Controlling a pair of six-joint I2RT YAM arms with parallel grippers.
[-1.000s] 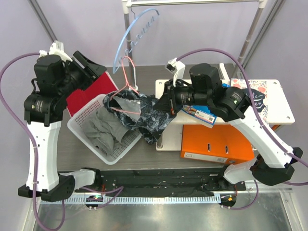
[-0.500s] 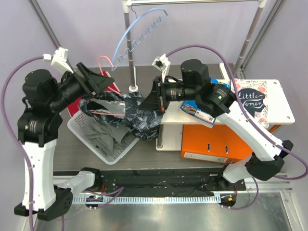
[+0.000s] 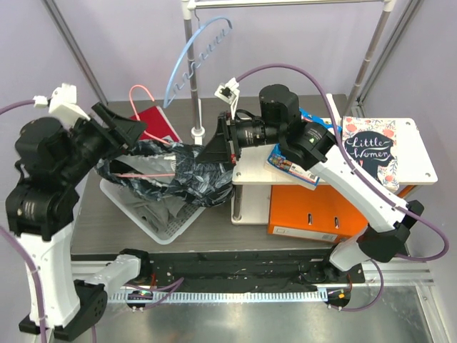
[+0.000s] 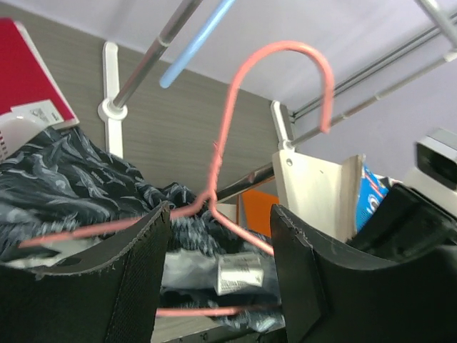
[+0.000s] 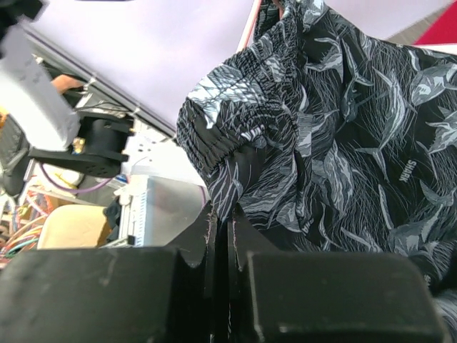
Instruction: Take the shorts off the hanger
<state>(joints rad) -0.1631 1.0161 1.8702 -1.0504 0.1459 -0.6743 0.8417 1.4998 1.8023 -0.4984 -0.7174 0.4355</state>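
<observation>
The shorts (image 3: pixel 178 168), black with a grey-white print, hang stretched between the two arms above the basket. They also show in the left wrist view (image 4: pixel 64 186) and the right wrist view (image 5: pixel 343 128). The pink-red wire hanger (image 3: pixel 139 91) is still threaded inside them; its lower bar shows through the cloth. My left gripper (image 3: pixel 145 128) is open, and the hanger's neck (image 4: pixel 228 107) passes between its spread jaws (image 4: pixel 220 214). My right gripper (image 3: pixel 207 151) is shut on the shorts' elastic waistband (image 5: pixel 220 214). The drawstring cords are hidden.
A white basket (image 3: pixel 121 196) under the shorts holds a grey garment (image 3: pixel 161 209). A red book (image 3: pixel 153 123) lies behind it. A light-blue hanger (image 3: pixel 189 57) hangs on the rack pole (image 3: pixel 188 78). A white shelf (image 3: pixel 407 175) with books and an orange box (image 3: pixel 314 214) stand at the right.
My left arm has moved left and so has the hanger. My right gripper has moved left and up, holding the shorts. The shorts have been lifted and spread wider.
</observation>
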